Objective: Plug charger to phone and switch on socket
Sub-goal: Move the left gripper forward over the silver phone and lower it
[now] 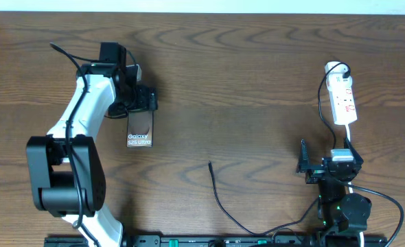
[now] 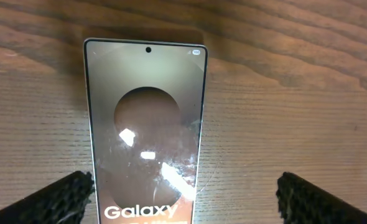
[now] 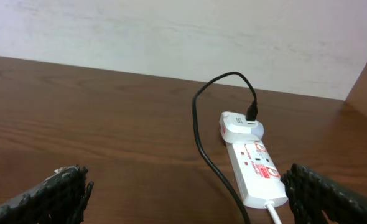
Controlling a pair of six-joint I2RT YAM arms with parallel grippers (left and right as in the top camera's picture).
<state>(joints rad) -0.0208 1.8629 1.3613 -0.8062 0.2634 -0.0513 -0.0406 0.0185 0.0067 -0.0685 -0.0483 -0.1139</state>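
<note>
The phone [image 1: 139,129] lies flat on the wooden table, a dark slab with white "Galaxy" lettering [image 2: 146,124]. My left gripper [image 1: 141,106] hovers over its far end, open [image 2: 186,208]. The phone's end sits between the fingers, close beside the left fingertip [image 2: 68,199] and well apart from the other. The charger cable [image 1: 220,195] runs across the table, its free tip [image 1: 211,163] lying loose mid-table. The white socket [image 1: 343,101] lies at the right [image 3: 255,168], with a white plug [image 3: 241,124] and the black cable [image 3: 202,137] at its far end. My right gripper [image 1: 327,158] is open [image 3: 186,199] and empty, just short of the socket.
The strip's white cord [image 3: 274,211] leads back towards my right arm. A pale wall [image 3: 171,31] rises behind the table's far edge. The left arm's base [image 1: 138,241] stands at the front left.
</note>
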